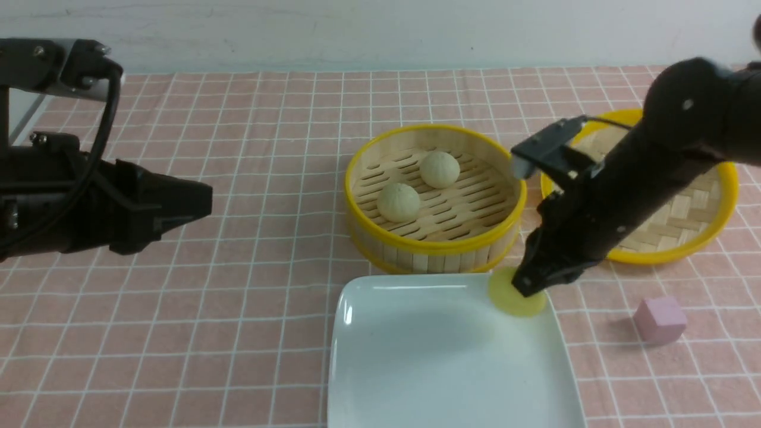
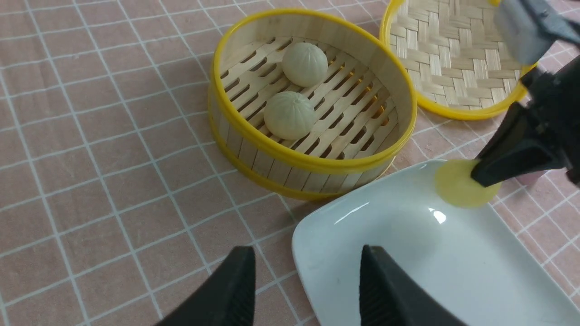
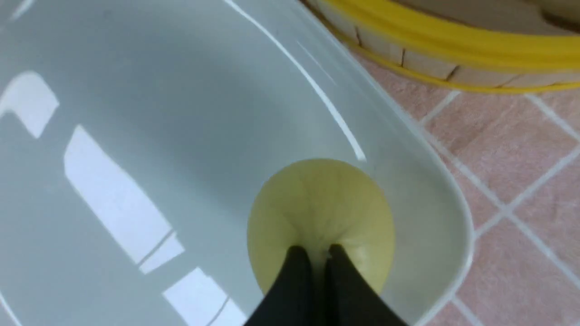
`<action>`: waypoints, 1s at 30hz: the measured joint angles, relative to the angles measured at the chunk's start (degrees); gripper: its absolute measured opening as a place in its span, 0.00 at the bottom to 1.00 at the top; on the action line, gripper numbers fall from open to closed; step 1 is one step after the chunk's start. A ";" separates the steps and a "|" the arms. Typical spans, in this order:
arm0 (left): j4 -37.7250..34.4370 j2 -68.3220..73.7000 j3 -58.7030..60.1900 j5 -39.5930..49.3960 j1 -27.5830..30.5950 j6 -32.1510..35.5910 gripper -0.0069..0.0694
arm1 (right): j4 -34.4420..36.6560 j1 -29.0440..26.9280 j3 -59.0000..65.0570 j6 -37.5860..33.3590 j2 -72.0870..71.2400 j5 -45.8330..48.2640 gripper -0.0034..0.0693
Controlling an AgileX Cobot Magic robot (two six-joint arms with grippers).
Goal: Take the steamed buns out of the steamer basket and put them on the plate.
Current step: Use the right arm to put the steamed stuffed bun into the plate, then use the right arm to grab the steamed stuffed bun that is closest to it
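Pinching the yellow bun (image 1: pixel 515 305) from straight above, the right tool (image 1: pixel 524 289) holds it above the plate (image 1: pixel 440 362), far right corner.

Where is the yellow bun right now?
In the front view the yellow bun is at the far right corner of the plate, pinched by the right gripper, just in front of the steamer basket.

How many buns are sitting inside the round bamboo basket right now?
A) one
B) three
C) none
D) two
D: two pale buns lie on the slatted floor of the steamer basket, while the yellow bun is over at the corner of the plate.
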 joint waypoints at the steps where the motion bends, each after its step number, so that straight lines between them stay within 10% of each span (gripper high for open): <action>1: -0.07 0.00 0.00 0.00 0.00 0.00 0.54 | 0.51 0.00 0.05 -0.99 1.48 0.16 0.07; 15: -0.52 0.00 0.00 -0.38 0.00 0.00 0.54 | 5.04 0.00 -0.05 -5.71 4.61 3.55 0.13; 19: -0.58 0.00 0.00 -0.38 0.00 0.07 0.54 | 5.04 0.00 -0.05 -7.94 4.36 3.58 0.35; 24: -0.63 0.00 0.00 -0.44 0.00 1.91 0.54 | 5.04 0.00 -0.74 -9.05 2.09 0.55 0.88; 30: -0.63 0.00 0.00 -0.54 0.00 2.44 0.54 | 4.98 0.00 -5.08 -8.38 -1.63 -0.18 0.94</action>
